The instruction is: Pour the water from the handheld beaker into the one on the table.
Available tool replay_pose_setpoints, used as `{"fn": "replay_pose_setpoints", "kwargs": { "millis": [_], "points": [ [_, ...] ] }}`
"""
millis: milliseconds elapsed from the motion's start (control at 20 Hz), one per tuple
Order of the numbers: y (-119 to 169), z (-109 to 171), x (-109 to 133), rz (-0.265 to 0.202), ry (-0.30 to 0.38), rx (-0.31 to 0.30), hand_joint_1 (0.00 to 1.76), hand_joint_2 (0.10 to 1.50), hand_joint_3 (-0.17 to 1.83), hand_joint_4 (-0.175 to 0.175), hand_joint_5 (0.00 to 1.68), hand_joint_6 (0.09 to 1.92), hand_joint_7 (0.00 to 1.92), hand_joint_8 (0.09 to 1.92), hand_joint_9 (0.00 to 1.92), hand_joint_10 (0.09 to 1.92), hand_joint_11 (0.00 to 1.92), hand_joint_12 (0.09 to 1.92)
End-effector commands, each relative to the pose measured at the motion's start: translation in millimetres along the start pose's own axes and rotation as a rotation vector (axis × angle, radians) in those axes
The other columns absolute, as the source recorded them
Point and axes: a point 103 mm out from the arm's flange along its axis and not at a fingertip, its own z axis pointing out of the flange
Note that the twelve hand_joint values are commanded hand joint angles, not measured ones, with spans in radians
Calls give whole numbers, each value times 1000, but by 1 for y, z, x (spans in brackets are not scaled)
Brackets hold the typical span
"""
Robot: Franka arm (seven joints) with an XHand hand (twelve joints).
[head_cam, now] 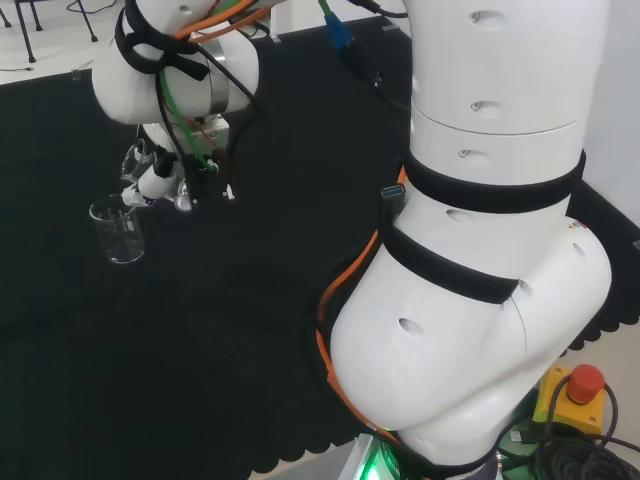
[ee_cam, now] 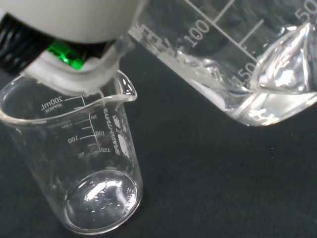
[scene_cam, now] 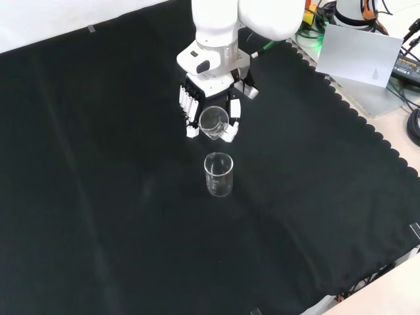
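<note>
The hand (scene_cam: 210, 98) is shut on a clear glass beaker (scene_cam: 214, 122), which is tipped so its mouth faces the front camera. In the wrist view this held beaker (ee_cam: 237, 59) is tilted and water lies pooled near its rim. A second clear beaker (scene_cam: 218, 174) stands upright on the black cloth just in front of the hand in the front view. In the head view it (head_cam: 117, 230) stands below and left of the hand (head_cam: 158, 180). The wrist view shows the standing beaker (ee_cam: 84, 168) with no water in it.
The arm's big white links (head_cam: 480, 250) fill the right of the head view. A red stop button (head_cam: 583, 385) sits at the lower right there. A grey box (scene_cam: 364, 62) and cables lie off the cloth's scalloped edge in the front view.
</note>
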Motion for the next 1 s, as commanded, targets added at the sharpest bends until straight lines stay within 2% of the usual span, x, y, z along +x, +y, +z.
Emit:
{"fn": "replay_pose_setpoints", "kwargs": {
  "millis": [50,550,1000],
  "points": [
    [5,2,7,-1,-74,7,1178,572,670,170,1558,119,1854,292,1664,519,1364,823],
    [11,-4,3,18,-152,38,1179,580,658,155,1557,115,1838,315,1645,551,1358,829],
    [10,-4,10,1,-214,78,1179,580,657,156,1557,114,1835,317,1641,553,1357,829]
  ]
}}
